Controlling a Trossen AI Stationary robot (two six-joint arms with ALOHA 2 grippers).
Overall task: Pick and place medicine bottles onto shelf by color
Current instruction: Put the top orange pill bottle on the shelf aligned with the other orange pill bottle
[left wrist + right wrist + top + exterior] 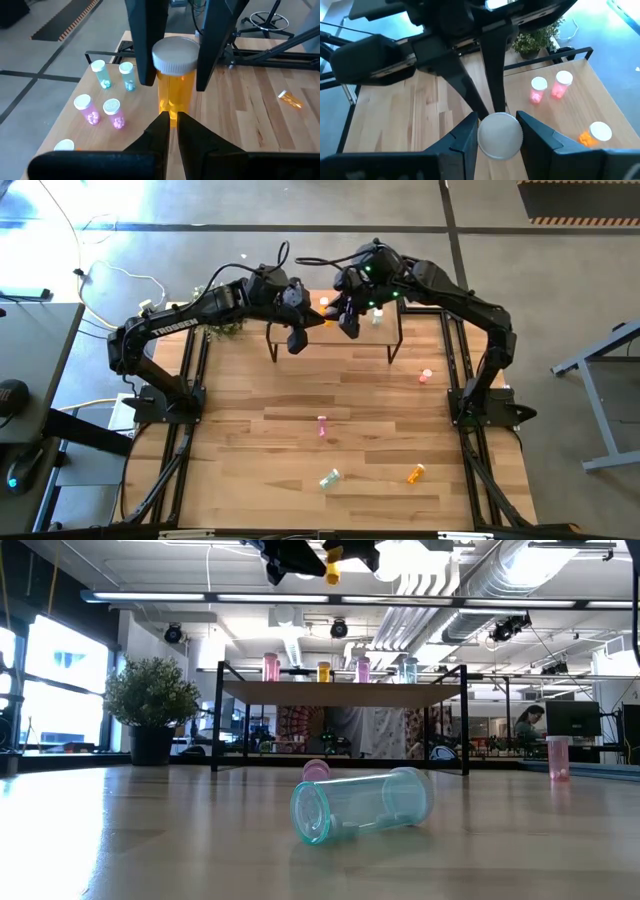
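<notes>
An orange medicine bottle with a white cap hangs high above the shelf, and my right gripper is shut on it. My left gripper is shut, its tips right at the bottle's lower wall. In the high view both grippers meet over the shelf at the table's far middle. On the shelf stand two green bottles, two purple ones, two pink ones and an orange one. My right gripper pinches the orange bottle's white cap between its two fingers, one on each side. The fingers slant down from above. The bottle hangs upright below them, clear of the shelf. Whether my left gripper's shut tips touch the bottle's lower wall, I cannot tell.
On the tabletop lie a green bottle and an orange one near the front. A pink bottle is mid-table and another pink one stands toward the right. A potted plant stands at the far left.
</notes>
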